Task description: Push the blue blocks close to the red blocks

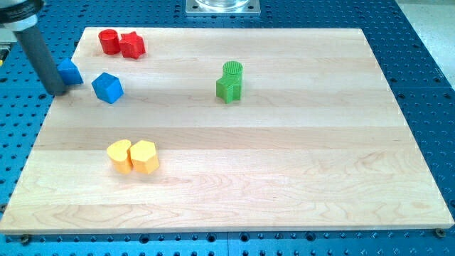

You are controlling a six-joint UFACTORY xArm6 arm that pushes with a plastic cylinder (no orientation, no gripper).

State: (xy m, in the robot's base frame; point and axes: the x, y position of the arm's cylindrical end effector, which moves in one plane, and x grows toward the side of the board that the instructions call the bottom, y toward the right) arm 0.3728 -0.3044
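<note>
**Rod tip at the left edge of the board, beside a blue block**

My tip (57,91) rests at the view's left edge of the wooden bench (284,178), on the left side of one blue block (70,72), touching or just beside it; the rod hides only a little of that block's left edge, and its shape is triangular. The arm carries a bare rod with no fingers, so there is nothing to open or close. A second blue block, a cube (107,87), sits apart to the right of the first and slightly lower. Toward the view's top, the red cylinder (108,41) and the red star-shaped block (132,45) touch each other. The green blocks (229,81) stand near the centre. Two yellow blocks (133,156) lie together at lower left.
</note>
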